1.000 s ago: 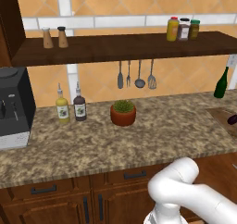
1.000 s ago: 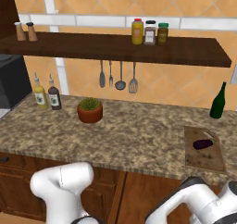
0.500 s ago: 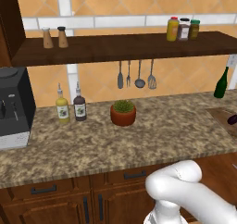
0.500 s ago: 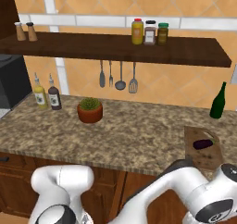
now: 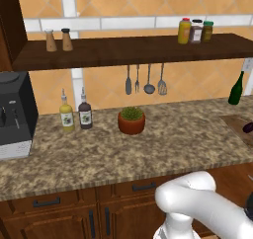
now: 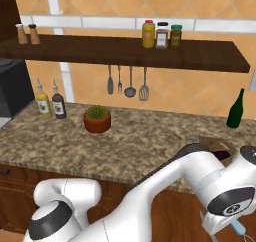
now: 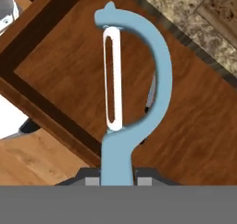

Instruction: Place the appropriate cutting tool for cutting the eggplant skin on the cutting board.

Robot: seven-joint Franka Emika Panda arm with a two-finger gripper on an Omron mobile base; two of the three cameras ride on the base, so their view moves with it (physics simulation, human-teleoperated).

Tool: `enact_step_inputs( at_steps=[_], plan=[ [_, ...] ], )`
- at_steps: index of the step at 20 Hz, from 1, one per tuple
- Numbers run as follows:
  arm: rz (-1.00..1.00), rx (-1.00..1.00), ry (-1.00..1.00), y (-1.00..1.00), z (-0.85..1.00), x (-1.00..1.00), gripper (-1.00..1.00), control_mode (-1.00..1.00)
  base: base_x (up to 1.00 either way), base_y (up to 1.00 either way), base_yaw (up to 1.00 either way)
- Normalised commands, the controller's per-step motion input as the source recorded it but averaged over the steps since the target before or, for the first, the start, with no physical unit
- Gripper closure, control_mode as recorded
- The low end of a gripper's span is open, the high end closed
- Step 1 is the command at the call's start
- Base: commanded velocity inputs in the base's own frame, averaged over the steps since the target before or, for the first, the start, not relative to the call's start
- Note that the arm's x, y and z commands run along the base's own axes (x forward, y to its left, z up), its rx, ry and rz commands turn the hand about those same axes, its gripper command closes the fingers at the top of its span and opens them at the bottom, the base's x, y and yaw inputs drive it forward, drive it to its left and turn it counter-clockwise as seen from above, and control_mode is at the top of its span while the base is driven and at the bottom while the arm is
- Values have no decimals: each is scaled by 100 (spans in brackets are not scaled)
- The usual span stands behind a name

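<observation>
This is a home kitchen. A speckled stone counter [image 5: 148, 149] runs over brown wooden cabinets [image 5: 59, 218], backed by orange wall tiles [image 6: 210, 1]. A dark shelf [image 5: 133, 50] carries jars [image 5: 196, 30] and shakers [image 5: 58, 40]; metal utensils [image 5: 144, 80] hang on hooks beneath it. A coffee machine [image 5: 15, 114], sauce bottles [image 5: 75, 112], a potted plant [image 5: 131, 120] and a green bottle [image 6: 235, 109] stand on the counter.

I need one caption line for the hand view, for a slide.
Pale blue peeler held by its handle in the gripper, seen against a brown wooden drawer.
</observation>
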Motion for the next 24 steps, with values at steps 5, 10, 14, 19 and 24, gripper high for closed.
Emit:
enact_step_inputs(
  at_steps=[5,10,14,19,24],
  plan=[
    [6,0,-6,-29,73,60,100,-100,0,0,0],
    [3,1,-6,-29,15,77,100,-100,0,0,0],
    [9,1,-1,-2,-2,89,100,-100,0,0,0],
    [8,0,0,0,-22,91,100,-100,0,0,0],
    [6,0,5,25,-59,60,100,-100,0,0,0]
  ],
)
